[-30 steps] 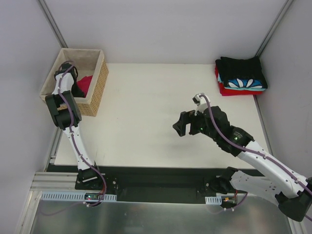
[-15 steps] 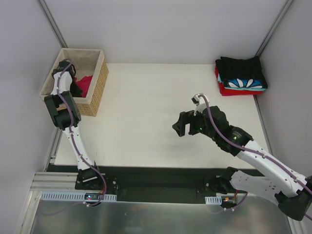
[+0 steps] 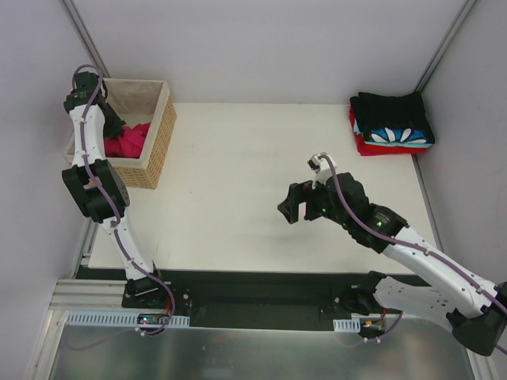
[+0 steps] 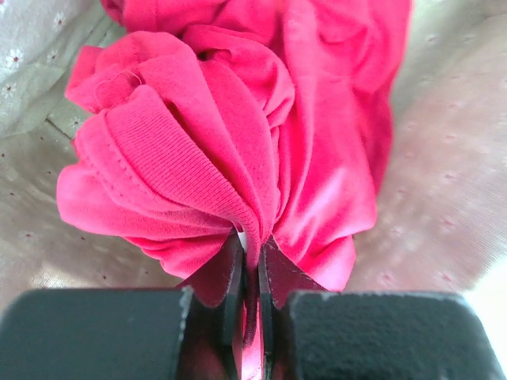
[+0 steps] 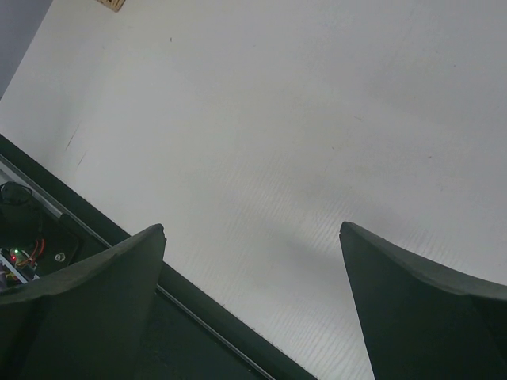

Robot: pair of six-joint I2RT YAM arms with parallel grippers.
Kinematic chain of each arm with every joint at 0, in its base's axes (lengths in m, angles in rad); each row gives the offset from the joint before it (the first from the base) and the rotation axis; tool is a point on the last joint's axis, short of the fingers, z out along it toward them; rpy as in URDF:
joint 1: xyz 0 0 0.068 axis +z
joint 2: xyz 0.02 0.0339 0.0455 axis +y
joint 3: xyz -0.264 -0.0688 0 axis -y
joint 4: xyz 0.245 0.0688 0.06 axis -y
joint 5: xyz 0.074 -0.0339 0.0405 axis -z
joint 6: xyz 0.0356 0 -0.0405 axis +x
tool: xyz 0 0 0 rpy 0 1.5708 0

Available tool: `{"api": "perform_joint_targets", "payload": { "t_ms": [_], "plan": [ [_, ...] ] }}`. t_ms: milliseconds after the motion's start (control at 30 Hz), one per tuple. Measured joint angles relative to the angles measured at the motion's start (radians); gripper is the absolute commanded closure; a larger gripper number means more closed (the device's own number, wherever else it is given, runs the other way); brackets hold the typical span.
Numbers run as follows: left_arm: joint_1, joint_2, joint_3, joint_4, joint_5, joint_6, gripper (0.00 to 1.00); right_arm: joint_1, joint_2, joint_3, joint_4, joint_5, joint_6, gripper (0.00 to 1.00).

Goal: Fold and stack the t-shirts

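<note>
Crimson-pink tee [image 4: 238, 142] bunched in basket [image 3: 158, 146] — left jaws clamped on it; right jaws wide apart, empty.

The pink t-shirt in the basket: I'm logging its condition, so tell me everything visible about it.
The pink t-shirt is plain crimson-pink soft knit, with a ribbed, stitched hem showing. It is unfolded, bunched into deep folds, and lies inside the wicker basket, over its beige flowered lining. The left claw, shut, pinches one gathered fold.
</note>
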Motion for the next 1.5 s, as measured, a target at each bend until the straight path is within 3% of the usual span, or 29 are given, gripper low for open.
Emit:
{"api": "perform_joint_targets", "payload": {
  "t_ms": [533, 933, 1100, 1333, 1400, 1500],
  "plan": [
    [-0.001, -0.063, 0.039, 0.005, 0.129, -0.025, 1.00, 0.023, 0.000, -0.010, 0.002, 0.000, 0.003, 0.04],
    [-0.053, -0.251, 0.142, 0.109, 0.348, -0.054, 1.00, 0.040, 0.000, -0.011, 0.003, 0.002, 0.004, 0.04],
    [-0.180, -0.309, 0.159, 0.171, 0.470, -0.064, 1.00, 0.048, 0.000, -0.011, 0.002, 0.011, 0.006, 0.04],
    [-0.521, -0.335, 0.170, 0.244, 0.579, -0.045, 1.00, 0.052, -0.025, -0.011, -0.012, 0.057, 0.012, 0.04],
    [-0.589, -0.365, 0.129, 0.266, 0.595, -0.044, 1.00, 0.052, -0.042, -0.011, -0.019, 0.076, 0.014, 0.04],
    [-0.696, -0.476, -0.062, 0.333, 0.599, -0.034, 1.00, 0.053, -0.066, -0.011, -0.028, 0.103, 0.019, 0.04]
  ]
}}
